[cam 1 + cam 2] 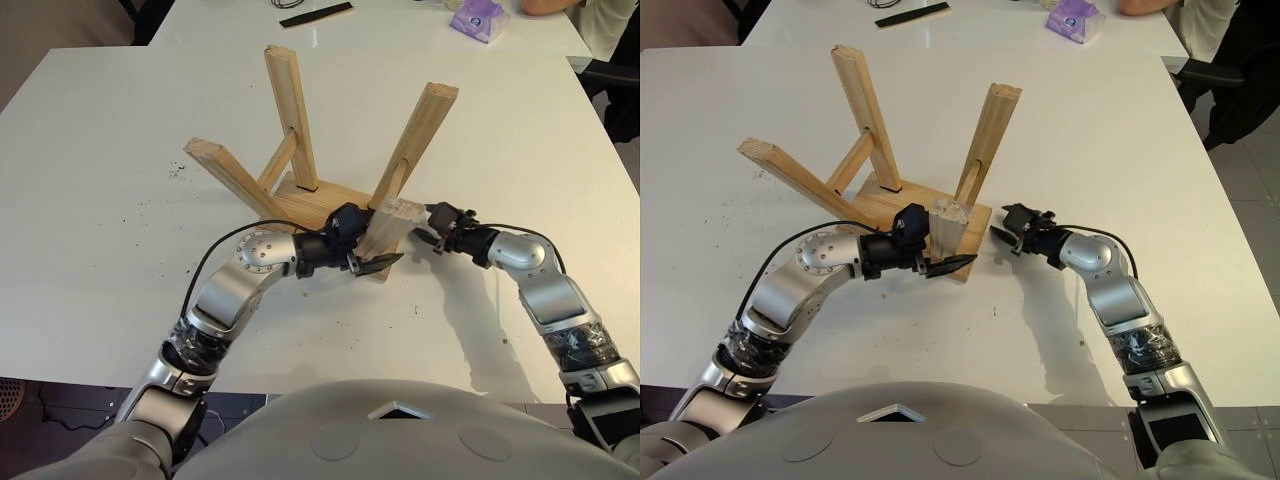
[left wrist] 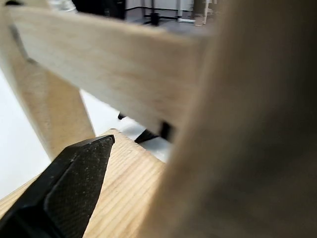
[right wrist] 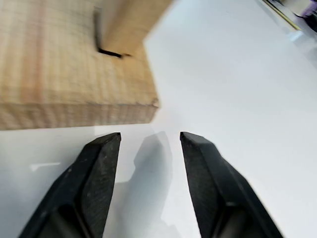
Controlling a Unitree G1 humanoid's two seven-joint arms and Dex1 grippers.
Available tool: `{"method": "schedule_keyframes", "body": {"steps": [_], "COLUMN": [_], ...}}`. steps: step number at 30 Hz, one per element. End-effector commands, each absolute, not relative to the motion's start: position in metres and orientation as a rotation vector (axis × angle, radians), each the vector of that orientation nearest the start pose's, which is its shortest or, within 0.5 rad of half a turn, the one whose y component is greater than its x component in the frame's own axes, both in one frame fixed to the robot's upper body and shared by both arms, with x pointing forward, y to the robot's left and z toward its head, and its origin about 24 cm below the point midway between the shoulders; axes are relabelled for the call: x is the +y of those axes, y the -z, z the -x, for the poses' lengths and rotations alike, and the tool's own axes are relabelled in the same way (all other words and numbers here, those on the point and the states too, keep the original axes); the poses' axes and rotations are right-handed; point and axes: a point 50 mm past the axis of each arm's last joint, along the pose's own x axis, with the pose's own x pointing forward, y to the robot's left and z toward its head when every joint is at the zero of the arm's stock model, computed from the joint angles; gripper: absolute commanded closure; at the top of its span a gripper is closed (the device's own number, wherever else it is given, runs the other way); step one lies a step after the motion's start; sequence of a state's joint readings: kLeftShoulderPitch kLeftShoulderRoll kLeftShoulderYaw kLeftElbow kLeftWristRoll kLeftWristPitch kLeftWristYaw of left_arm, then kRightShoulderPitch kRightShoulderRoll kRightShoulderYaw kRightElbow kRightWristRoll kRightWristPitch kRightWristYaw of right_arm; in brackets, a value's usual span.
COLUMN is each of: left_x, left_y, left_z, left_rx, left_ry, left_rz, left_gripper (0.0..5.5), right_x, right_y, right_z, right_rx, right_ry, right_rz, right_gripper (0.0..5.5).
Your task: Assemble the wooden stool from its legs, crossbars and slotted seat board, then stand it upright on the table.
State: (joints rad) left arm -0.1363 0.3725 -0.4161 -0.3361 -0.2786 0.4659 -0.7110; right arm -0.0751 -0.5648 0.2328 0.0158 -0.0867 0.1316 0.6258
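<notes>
On the white table (image 1: 100,150), the upturned stool (image 1: 292,110) rests on its seat board (image 1: 910,200), with 3 legs (image 1: 415,135) up and a 4th leg (image 1: 392,222) at the near corner. That leg could tip or jam if nudged sideways before it seats. The left gripper (image 1: 386,256) straddles it, fingers (image 2: 79,183) spread with a gap on 1 side. The right gripper (image 3: 149,139) hangs parted and empty, just beside the board's corner.

Silver-grey arm shells (image 1: 245,268), black wrist units (image 1: 315,250), a black cable (image 1: 213,244) looping over each forearm, black grainy wedge-shaped jaws.
</notes>
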Motion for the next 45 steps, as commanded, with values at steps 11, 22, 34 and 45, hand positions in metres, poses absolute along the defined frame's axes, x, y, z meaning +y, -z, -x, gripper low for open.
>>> {"method": "schedule_keyframes", "body": {"steps": [11, 22, 34, 45], "left_x": [0.158, 0.277, 0.279, 0.228], "left_y": [-0.075, -0.072, -0.017, 0.008], "left_z": [-0.199, -0.184, -0.265, -0.179], "left_rx": [0.211, 0.406, 0.286, 0.233], "left_ry": [0.955, 0.722, 0.464, 1.01], "left_rz": [-0.238, -0.276, -0.565, -0.683], "left_gripper": [1.53, 1.53, 1.71, 1.71], "right_x": [-0.184, -0.193, -0.173, -0.196], "right_y": [-0.022, -0.044, -0.038, -0.028], "right_z": [-0.224, -0.199, -0.199, -0.19], "right_rx": [0.363, 0.309, 0.308, 0.367], "right_ry": [-0.766, -0.694, -0.814, -0.759], "right_rz": [0.583, 0.562, 0.581, 0.613], "right_gripper": [3.3, 3.3, 3.3, 3.3]}}
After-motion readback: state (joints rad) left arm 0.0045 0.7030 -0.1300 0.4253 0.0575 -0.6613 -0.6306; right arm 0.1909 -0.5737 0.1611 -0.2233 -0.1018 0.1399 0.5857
